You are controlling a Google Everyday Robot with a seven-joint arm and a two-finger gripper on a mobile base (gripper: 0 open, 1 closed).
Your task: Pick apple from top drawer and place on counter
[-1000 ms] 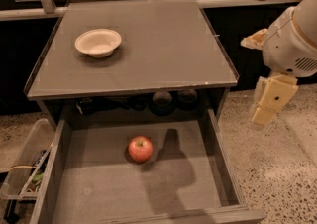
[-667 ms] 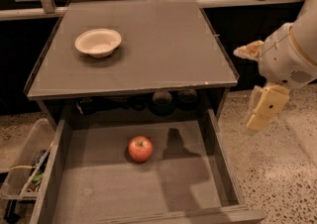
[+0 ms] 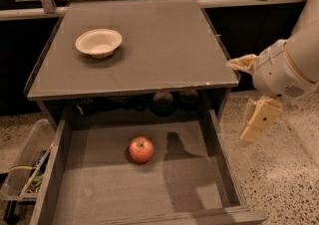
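Note:
The apple (image 3: 141, 149) is small, red with yellowish patches, and lies on the bare bottom of the open top drawer (image 3: 199, 194), midway between its side walls. The counter (image 3: 164, 45) is the flat grey-brown top above the drawer. My gripper (image 3: 238, 100) hangs off the counter's front right corner, above the drawer's right wall and to the right of the apple. Its two cream fingers (image 3: 259, 119) stand spread apart with nothing between them. The gripper does not touch the apple.
A white bowl (image 3: 98, 43) sits on the counter at the back left. A clear plastic bin (image 3: 25, 162) with small items stands left of the drawer. Dark round objects (image 3: 163, 100) sit in the recess behind the drawer. Speckled floor lies to the right.
My gripper has moved left and slightly down, from out to the right towards the counter's front right corner. The apple and the bowl have not moved.

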